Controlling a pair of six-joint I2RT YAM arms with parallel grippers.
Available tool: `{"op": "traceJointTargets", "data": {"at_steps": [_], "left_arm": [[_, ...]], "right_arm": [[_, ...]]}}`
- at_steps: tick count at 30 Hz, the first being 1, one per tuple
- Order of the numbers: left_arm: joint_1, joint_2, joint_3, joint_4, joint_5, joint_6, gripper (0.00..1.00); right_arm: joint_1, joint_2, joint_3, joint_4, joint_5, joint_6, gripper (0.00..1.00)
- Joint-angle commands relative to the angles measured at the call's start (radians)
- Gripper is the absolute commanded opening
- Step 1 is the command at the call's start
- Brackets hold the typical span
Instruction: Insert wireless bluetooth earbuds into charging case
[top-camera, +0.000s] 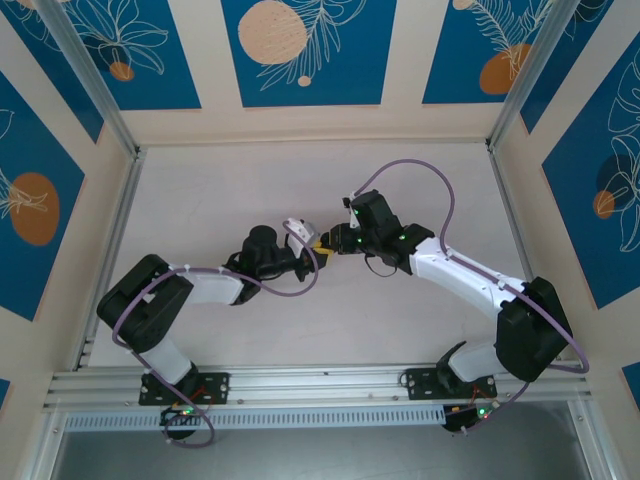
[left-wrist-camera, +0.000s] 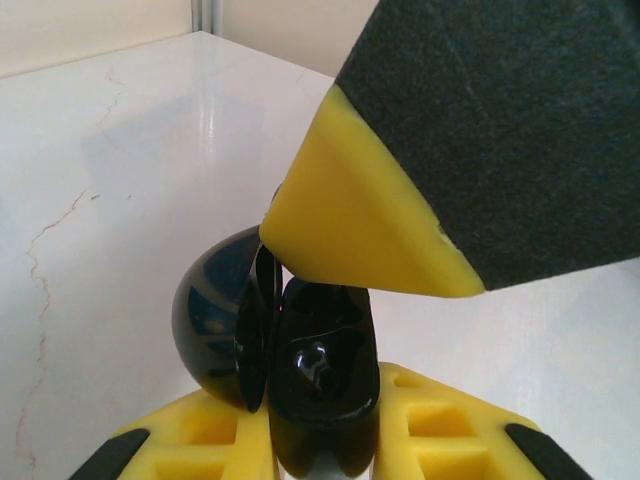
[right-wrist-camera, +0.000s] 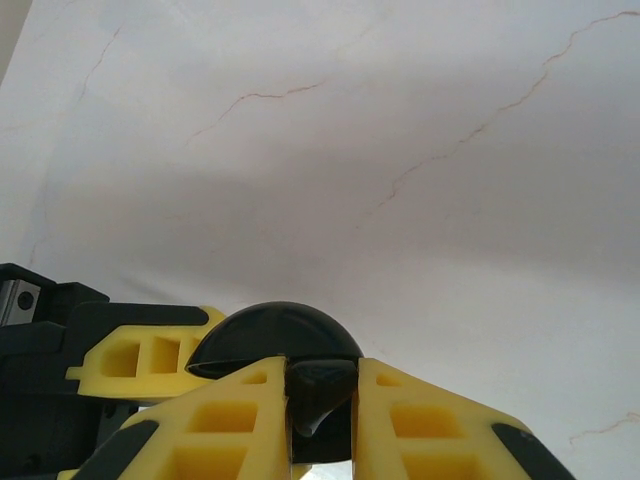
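Both arms reach inward, elbows bowed out, wrists meeting tip to tip over the table (top-camera: 220, 190). The left gripper (left-wrist-camera: 320, 425) is clamped on the black case (left-wrist-camera: 215, 310), whose domed lid juts past its fingers. The right gripper (right-wrist-camera: 322, 400) pinches a black bud (right-wrist-camera: 318, 385) between its fingertips, against the case just ahead

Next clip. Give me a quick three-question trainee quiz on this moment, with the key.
1. True or false: the left fingers grip the black charging case.
2. What do the right fingers pinch? A) a black earbud B) a pink earbud C) nothing
3. Is the case's lid open or closed?

Key: 1 true; 2 A; 3 open.
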Motion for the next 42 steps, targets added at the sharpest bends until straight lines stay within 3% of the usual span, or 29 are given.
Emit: {"op": "traceJointTargets", "data": {"at_steps": [1,14,27,35,42], "left_arm": [[-0.011,-0.026,0.001,0.054,-0.017,-0.023,0.22],[-0.011,-0.032,0.007,0.054,-0.039,-0.025,0.22],[-0.010,-0.052,-0.002,0.015,-0.040,0.003,0.22],[0.042,-0.104,-0.045,-0.027,-0.067,-0.041,0.22],[0.127,-0.233,-0.062,-0.286,-0.158,-0.045,0.22]], "right_arm": [[0.019,0.006,0.012,0.004,0.018,0.011,0.19],[0.047,0.024,0.010,-0.046,0.038,0.037,0.20],[0.019,-0.043,0.030,-0.023,-0.006,0.077,0.49],[-0.054,-0.096,0.073,-0.100,-0.128,0.107,0.49],[-0.116,0.059,0.223,-0.345,-0.277,0.113,0.43]]}}
